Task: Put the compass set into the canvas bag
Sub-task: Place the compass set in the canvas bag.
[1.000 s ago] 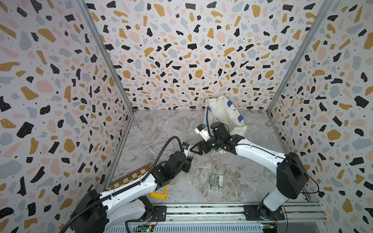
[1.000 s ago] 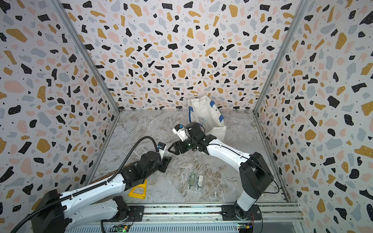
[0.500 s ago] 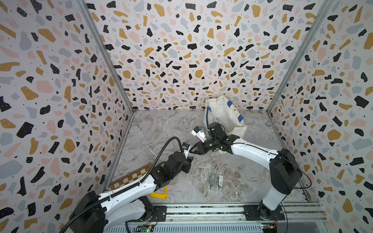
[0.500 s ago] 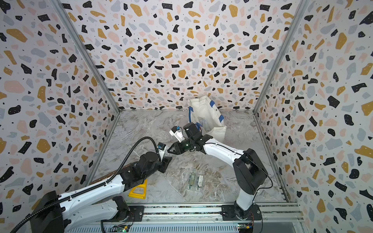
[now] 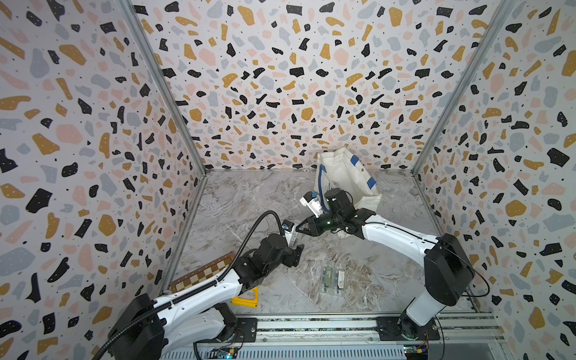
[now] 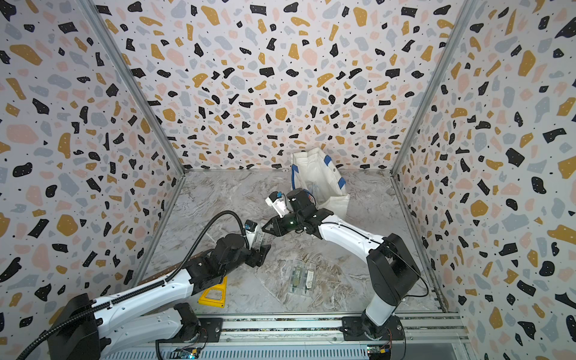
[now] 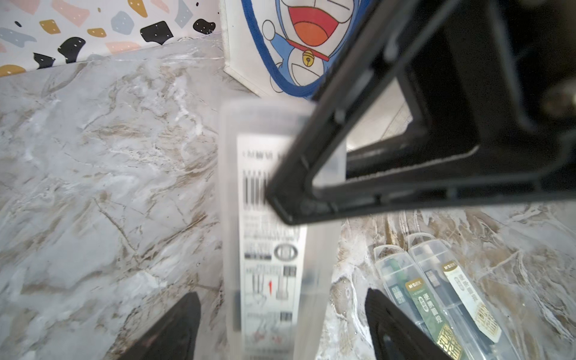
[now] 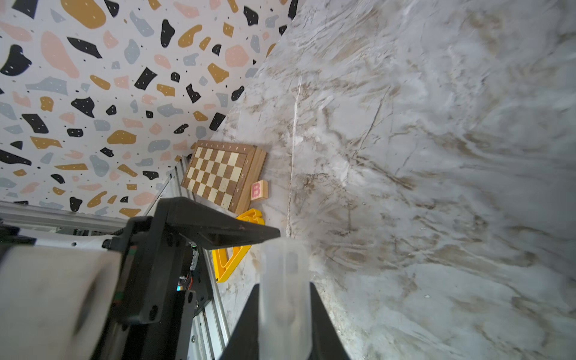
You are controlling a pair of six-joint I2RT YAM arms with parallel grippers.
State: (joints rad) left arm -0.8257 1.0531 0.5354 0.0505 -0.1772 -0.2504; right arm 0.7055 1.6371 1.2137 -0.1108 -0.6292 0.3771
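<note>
Compass set (image 7: pixel 271 265) in right gripper (image 5: pixel 299 229), canvas bag (image 5: pixel 343 174) behind, cases (image 5: pixel 333 276) nearby

Marbled surface (image 5: pixel 249 202): bag (image 5: pixel 346 174) standing at back; two clear cases (image 5: pixel 328 276) side by side; chessboard (image 5: pixel 202 274), yellow triangle (image 5: pixel 244 303), letter block (image 8: pixel 258 190).

Left claw (image 5: pixel 294 247) spread wide, right claw (image 5: pixel 300 230) clamped, arms angled inward

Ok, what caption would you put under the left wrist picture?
Right gripper clamps the frosted compass set case inside the open left gripper, cartoon canvas bag beyond.
</note>
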